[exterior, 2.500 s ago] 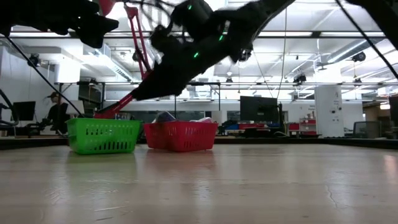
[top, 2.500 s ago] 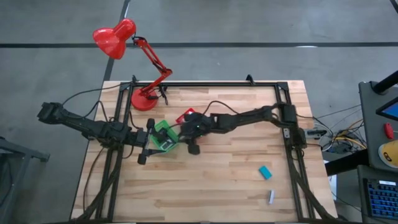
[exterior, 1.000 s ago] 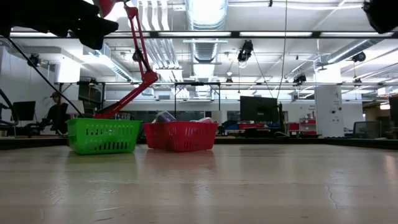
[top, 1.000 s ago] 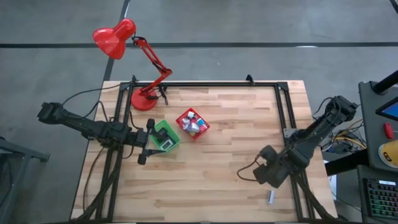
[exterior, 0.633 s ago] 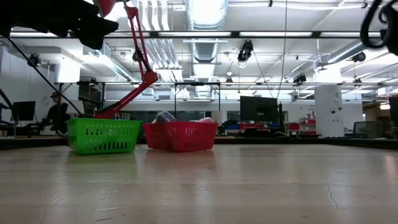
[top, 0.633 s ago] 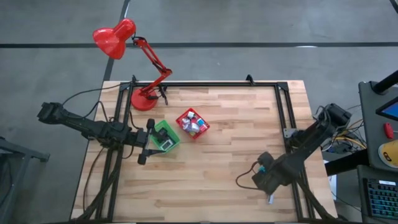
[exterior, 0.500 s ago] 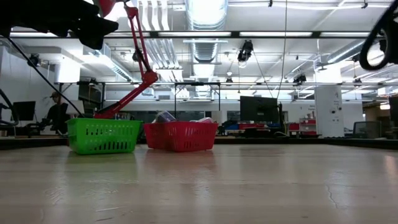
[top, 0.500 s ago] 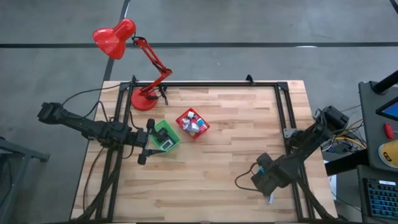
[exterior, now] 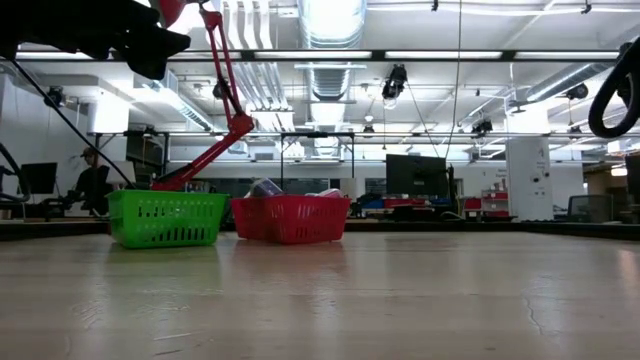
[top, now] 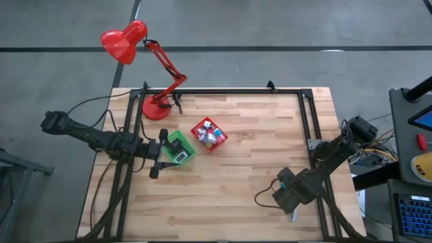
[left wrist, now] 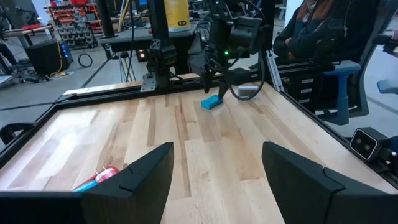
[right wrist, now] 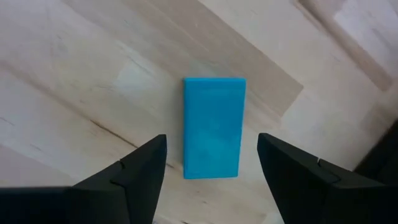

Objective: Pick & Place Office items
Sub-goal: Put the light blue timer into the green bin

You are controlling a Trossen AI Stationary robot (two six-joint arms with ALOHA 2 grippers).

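My right gripper [top: 287, 191] hangs open over the near right part of the table, fingers pointing down. In the right wrist view its two fingers stand on either side of a teal rectangular block [right wrist: 214, 127] that lies flat on the wood, with a gap on both sides. The left wrist view shows the same block [left wrist: 212, 102] below the right gripper [left wrist: 214, 74]. A grey-white stick [top: 293, 216] lies just nearer the edge. More office items fill the red bin [top: 208, 133]. My left gripper [top: 158, 162] waits open above the green bin [top: 179, 147].
The red desk lamp [top: 155, 106] stands at the far left corner. A black frame [top: 307, 128] runs along the table's sides. Both bins [exterior: 165, 218] [exterior: 290, 218] sit left of centre. Bare wood [top: 250, 142] lies between the bins and the right arm. A person [left wrist: 323, 37] sits beyond the table's right edge.
My right gripper has moved a long way from the bins toward the table's near right and settled over the teal block, staying open. Its cable loop has dropped lower at the right edge of the low view. The block and the left arm have stayed where they were.
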